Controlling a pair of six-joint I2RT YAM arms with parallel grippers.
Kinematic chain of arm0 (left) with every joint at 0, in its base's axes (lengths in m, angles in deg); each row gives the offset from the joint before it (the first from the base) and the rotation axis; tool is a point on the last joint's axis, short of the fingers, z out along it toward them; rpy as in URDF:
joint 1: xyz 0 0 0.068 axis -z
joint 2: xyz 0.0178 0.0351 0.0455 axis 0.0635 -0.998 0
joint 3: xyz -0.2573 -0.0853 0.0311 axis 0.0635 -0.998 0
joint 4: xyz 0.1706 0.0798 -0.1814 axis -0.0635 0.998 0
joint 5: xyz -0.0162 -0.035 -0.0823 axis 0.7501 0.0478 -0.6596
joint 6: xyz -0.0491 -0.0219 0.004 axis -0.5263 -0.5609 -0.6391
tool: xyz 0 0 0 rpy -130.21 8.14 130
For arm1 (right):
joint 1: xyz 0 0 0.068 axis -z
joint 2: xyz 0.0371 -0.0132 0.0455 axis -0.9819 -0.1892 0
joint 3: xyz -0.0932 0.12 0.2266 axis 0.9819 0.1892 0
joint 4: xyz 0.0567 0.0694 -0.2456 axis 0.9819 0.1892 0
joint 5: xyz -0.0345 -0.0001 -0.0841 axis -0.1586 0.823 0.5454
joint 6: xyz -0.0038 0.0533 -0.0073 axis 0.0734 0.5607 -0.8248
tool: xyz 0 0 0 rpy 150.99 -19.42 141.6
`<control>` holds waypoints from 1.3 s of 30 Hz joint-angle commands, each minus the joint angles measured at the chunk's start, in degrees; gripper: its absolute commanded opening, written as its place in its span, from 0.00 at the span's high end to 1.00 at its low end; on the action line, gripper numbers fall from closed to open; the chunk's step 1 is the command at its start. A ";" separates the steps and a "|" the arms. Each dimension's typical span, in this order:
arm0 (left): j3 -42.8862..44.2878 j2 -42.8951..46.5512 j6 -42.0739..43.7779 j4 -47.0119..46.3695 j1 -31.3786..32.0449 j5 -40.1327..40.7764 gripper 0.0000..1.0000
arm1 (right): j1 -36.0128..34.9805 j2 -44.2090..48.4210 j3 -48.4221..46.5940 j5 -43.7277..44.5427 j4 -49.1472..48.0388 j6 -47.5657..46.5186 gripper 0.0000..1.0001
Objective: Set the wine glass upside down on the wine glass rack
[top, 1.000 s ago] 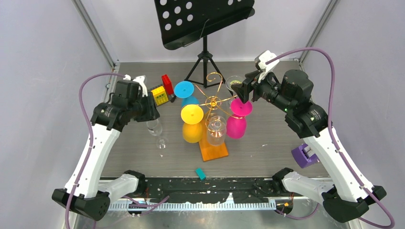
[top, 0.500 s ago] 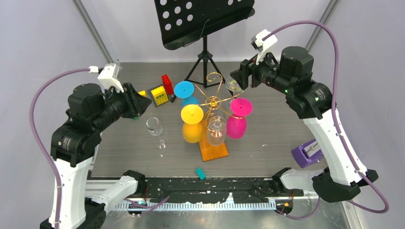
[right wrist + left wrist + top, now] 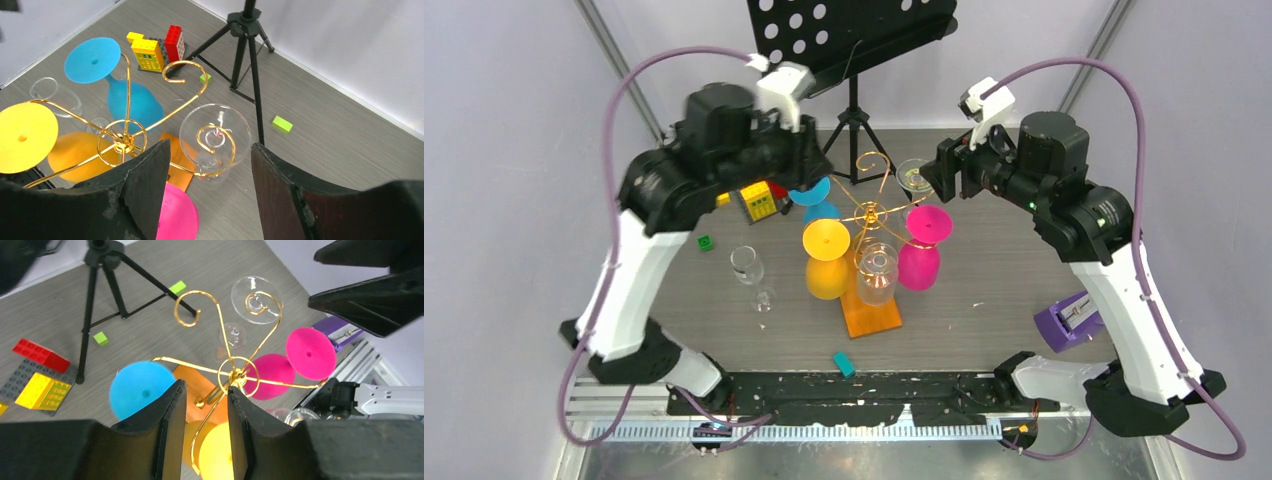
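Observation:
The gold wire rack (image 3: 870, 213) stands on its orange base (image 3: 872, 316) mid-table. Blue (image 3: 816, 195), yellow (image 3: 826, 240), pink (image 3: 929, 224) and two clear glasses (image 3: 876, 266) (image 3: 913, 176) hang on it upside down. One back loop (image 3: 870, 160) is bare. A clear wine glass (image 3: 748, 267) stands upright on the table, left of the rack. My left gripper (image 3: 816, 172) is open and empty, high over the rack's left side; its view looks down on the hub (image 3: 238, 376). My right gripper (image 3: 932, 172) is open and empty above the hung clear glass (image 3: 215, 131).
A black music stand on a tripod (image 3: 854, 120) stands behind the rack. Toy bricks (image 3: 759, 198) lie at the back left, a small green block (image 3: 705, 241) left, a teal block (image 3: 844, 364) in front and a purple object (image 3: 1064, 322) at the right edge.
My left arm has risen from beside the upright clear glass and swung right, over the rack. My right gripper has pulled back slightly from the hung glasses.

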 commanded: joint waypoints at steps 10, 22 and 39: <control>10.18 -13.44 4.84 7.16 7.42 6.04 0.71 | 0.59 5.25 3.25 7.15 0.12 1.47 0.34; 4.21 -7.92 2.57 4.00 9.28 6.10 0.74 | 0.69 -8.90 -11.36 -1.63 5.32 -2.71 0.42; -2.35 -4.20 1.88 1.35 9.45 4.61 0.75 | 0.17 -29.53 -28.30 -7.83 14.23 -6.95 0.56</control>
